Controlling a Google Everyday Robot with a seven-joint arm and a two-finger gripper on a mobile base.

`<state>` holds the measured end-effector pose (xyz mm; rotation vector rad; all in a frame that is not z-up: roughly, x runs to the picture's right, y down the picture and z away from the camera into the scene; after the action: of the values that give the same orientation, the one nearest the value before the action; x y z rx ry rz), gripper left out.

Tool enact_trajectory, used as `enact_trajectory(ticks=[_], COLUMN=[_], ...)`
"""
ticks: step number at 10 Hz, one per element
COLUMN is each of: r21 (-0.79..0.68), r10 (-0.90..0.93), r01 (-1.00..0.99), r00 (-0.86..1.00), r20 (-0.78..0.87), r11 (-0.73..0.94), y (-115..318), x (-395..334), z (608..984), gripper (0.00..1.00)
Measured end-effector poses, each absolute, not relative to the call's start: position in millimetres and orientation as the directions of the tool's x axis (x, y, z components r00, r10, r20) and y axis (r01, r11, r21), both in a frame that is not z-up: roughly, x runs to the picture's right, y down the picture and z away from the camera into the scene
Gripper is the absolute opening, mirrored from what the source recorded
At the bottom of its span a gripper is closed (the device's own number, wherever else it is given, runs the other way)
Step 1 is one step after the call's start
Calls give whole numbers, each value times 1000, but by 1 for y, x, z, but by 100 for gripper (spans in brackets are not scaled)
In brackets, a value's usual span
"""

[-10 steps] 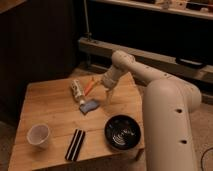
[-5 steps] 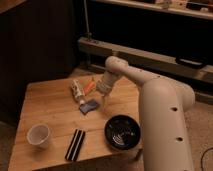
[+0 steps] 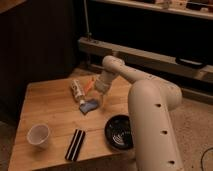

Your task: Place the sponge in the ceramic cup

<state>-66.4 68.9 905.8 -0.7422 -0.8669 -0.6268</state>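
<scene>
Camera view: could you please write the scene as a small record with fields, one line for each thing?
sponge: flat on the table, beside the white bottle
ceramic cup: upright, front left, apart from the sponge
claw: open, close over the sponge, holding nothing
white bottle: lying behind the sponge
black bowl: front right
black bar: between cup and bowl

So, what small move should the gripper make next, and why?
Probably lower the gripper a little onto the sponge and then close it. It hangs open just above the sponge's edge. The sponge lies unheld on the table beside the white bottle, far from the ceramic cup.
</scene>
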Motion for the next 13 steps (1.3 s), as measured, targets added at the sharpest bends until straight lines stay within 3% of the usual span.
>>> enact_trajectory(ticks=[9, 13], r21=[-368, -378], r10=[-175, -166], r01=[760, 767], r00=[526, 524], r20=[832, 835], r11=[535, 518], y=[84, 86], x=[-67, -68], z=[920, 921], gripper=[79, 38])
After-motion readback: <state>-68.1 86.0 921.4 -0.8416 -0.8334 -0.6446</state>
